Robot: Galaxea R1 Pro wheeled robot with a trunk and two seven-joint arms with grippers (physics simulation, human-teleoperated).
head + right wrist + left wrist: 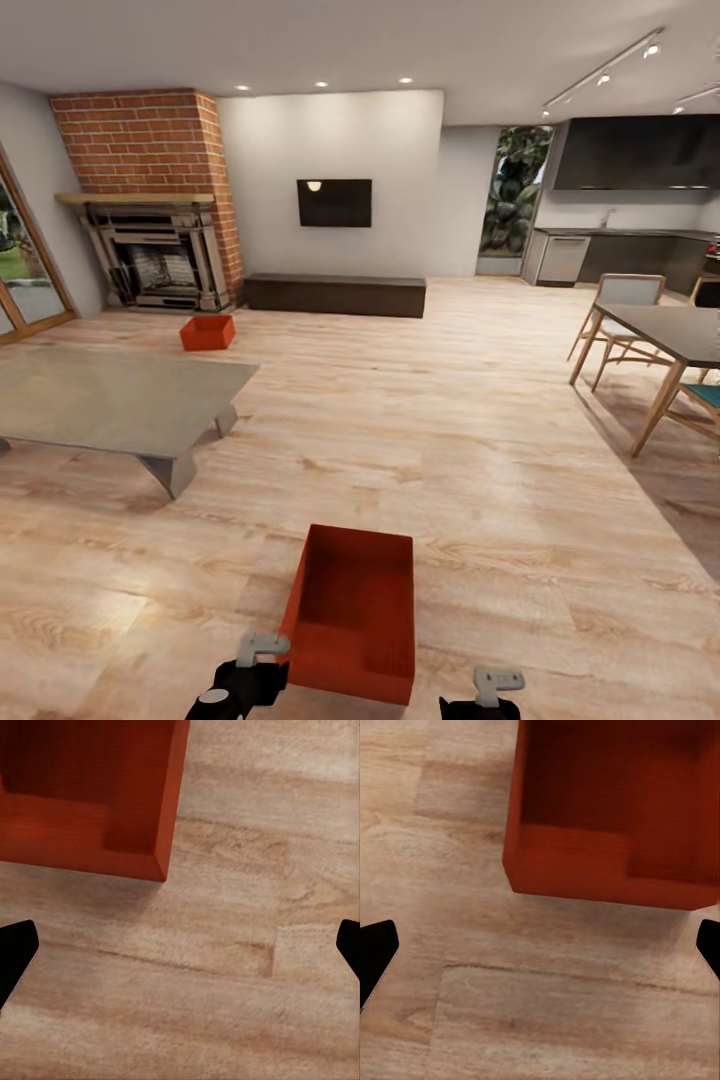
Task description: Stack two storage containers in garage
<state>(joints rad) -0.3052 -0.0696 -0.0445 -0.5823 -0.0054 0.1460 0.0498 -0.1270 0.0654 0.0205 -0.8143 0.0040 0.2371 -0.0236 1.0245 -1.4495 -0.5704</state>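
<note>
I stand on the light wood plank floor (470, 440) of the living room, and the near storage container (355, 610) lies on those planks right in front of me, open top up, nothing inside it. My left fingers (262, 648) hover just beside its near left corner, and my right fingers (497, 683) hang beside its near right corner, a little apart from the wall. Neither touches it. From my left wrist the same container (607, 870) lies ahead on the wood, with my dark fingertips (376, 949) spread wide at both edges and bare plank between them. From my right wrist its corner (90, 832) sits ahead too, and my fingertips (15, 949) there stand just as wide apart, holding nothing.

The far storage container (208, 332) rests on the floor well beyond the near container, past the low grey coffee table (110, 400) and in front of the brick fireplace (155, 250).
</note>
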